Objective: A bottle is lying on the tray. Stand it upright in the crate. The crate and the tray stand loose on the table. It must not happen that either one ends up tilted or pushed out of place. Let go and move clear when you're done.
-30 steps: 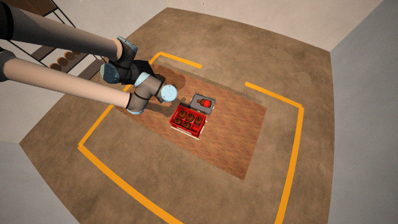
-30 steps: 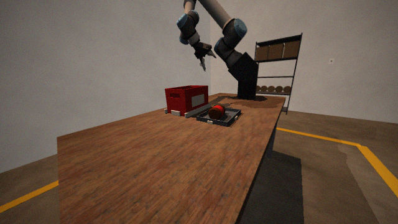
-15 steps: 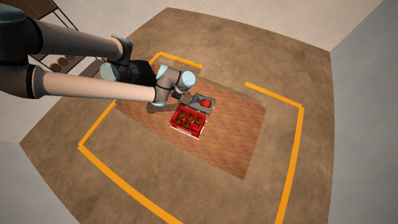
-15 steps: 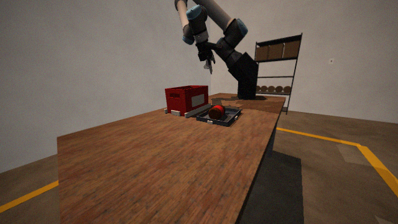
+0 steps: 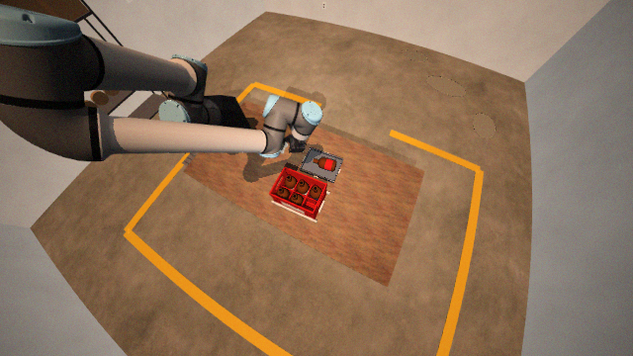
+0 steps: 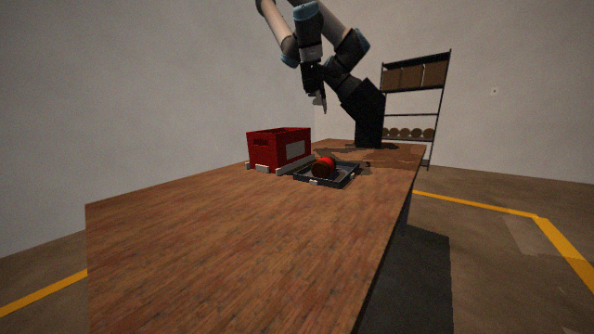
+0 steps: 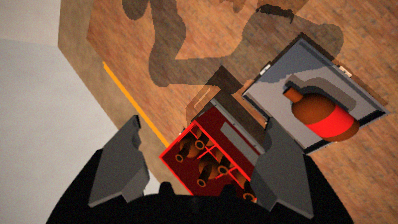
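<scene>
A brown bottle with a red label [image 5: 327, 164] [image 6: 323, 167] [image 7: 327, 117] lies on its side on the grey tray [image 5: 309, 166] [image 6: 331, 184] [image 7: 272, 102]. Its neck points left in the top view and up-left in the wrist view. The red crate [image 5: 311, 213] [image 6: 264, 155] [image 7: 215, 120] stands beside the tray and holds several upright brown bottles. Its compartment at the front right corner in the top view is empty. My gripper [image 5: 297, 145] [image 6: 320, 105] [image 7: 201, 116] is open and empty, high above the table, on the robot-base side of the tray and crate.
Pale low strips [image 6: 297, 165] sit along the crate's foot. The wooden table [image 5: 366, 198] [image 6: 232, 232] carries the crate and tray. A shelf rack [image 6: 410, 89] stands behind the robot's base.
</scene>
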Controlling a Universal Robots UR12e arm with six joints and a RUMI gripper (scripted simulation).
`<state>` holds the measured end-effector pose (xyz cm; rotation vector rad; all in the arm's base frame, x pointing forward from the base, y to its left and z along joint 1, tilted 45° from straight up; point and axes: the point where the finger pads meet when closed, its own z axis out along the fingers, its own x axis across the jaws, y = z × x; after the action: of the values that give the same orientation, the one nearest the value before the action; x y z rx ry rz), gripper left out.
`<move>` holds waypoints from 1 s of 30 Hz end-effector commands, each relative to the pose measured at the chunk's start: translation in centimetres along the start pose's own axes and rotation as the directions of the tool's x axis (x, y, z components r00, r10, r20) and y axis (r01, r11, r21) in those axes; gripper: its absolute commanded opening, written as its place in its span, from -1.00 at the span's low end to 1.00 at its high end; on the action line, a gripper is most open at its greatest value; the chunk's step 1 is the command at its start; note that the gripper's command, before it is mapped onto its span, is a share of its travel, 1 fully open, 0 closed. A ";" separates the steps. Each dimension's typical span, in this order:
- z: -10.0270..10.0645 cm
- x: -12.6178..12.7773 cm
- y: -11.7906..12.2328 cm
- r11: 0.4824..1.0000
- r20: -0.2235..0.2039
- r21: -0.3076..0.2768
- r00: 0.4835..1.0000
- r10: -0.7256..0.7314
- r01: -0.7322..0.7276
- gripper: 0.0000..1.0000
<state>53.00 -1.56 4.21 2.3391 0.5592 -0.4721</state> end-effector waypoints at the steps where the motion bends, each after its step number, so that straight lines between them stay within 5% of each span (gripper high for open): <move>1: 0.1 2.6 0.0 0.988 -0.045 -0.058 0.988 -0.147 0.144 1.00; 23: 0.3 9.4 0.1 0.844 -0.079 -0.224 0.854 -0.515 0.488 1.00; 30: 0.3 12.0 0.1 0.750 -0.074 -0.288 0.767 -0.637 0.595 1.00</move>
<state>61.90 0.99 -0.99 1.9782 1.3203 -0.4827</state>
